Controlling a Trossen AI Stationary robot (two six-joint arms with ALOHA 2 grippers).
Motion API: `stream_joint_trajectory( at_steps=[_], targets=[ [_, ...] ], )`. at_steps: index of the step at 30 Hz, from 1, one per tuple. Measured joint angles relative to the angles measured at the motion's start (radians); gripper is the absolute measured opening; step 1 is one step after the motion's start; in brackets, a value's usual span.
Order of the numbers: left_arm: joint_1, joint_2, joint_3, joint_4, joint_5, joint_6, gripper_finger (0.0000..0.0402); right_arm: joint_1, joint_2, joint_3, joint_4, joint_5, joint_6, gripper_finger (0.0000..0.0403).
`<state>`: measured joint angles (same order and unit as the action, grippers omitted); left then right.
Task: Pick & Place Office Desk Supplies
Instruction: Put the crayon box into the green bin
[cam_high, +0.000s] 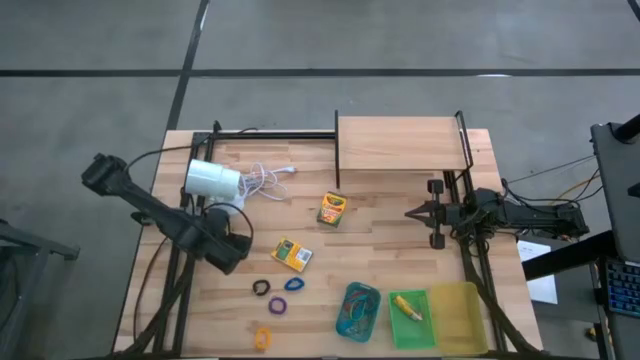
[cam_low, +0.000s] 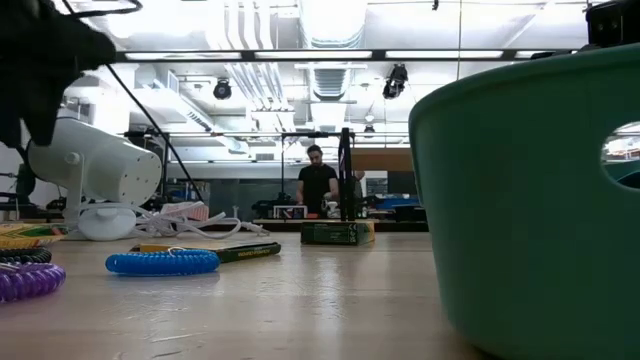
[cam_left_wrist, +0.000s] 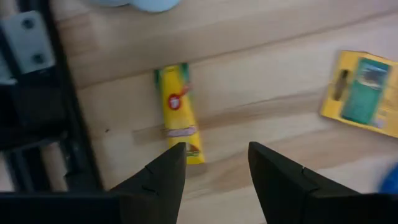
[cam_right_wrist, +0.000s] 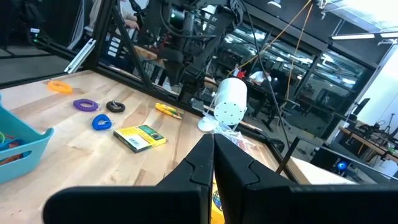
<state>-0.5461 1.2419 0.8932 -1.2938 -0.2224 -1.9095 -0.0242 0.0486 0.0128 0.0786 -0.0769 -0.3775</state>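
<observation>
Office supplies are seen mostly loose on the wooden surface (cam_high: 400, 255). From large to small: a white lamp (cam_high: 213, 180) lies at ten o'clock; three trays sit at five o'clock, the teal tray (cam_high: 351, 323) holding thin loops, the green tray (cam_high: 417, 330) one yellow piece, the yellow tray (cam_high: 458, 318) nothing visible. Two crayon boxes remain out, one (cam_high: 332, 208) near centre, one (cam_high: 291, 254) toward seven o'clock. Black (cam_high: 261, 288), blue (cam_high: 294, 284), purple (cam_high: 277, 306) and orange (cam_high: 263, 338) loops lie at six to seven o'clock. The left pincer (cam_left_wrist: 214, 163) is held spread above a narrow yellow packet (cam_left_wrist: 176, 115), gripping nothing. The right pincer (cam_right_wrist: 212, 155), at three o'clock, is pressed together and idle. The sorting is judged barely begun.
</observation>
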Motion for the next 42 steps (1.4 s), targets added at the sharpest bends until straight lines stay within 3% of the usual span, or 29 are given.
stream_joint_trajectory(
  at_steps=[8,25,35,42],
  targets=[
    [0.018,0.037,-0.114,0.055,0.079,-0.141,0.0179,0.0,0.0,0.0,0.0,0.0,0.0,0.0008],
    [0.059,0.037,-0.342,0.357,0.104,-0.091,0.0179,0.0,0.0,0.0,0.0,0.0,0.0,0.0008],
    [0.064,0.036,-0.376,0.429,0.111,-0.07,0.0176,0.0,0.0,0.0,0.0,0.0,0.0,0.0008],
    [0.064,0.036,-0.376,0.436,0.12,-0.069,0.014,0.0,0.0,0.0,0.0,0.0,0.0,0.0008]
  ],
)
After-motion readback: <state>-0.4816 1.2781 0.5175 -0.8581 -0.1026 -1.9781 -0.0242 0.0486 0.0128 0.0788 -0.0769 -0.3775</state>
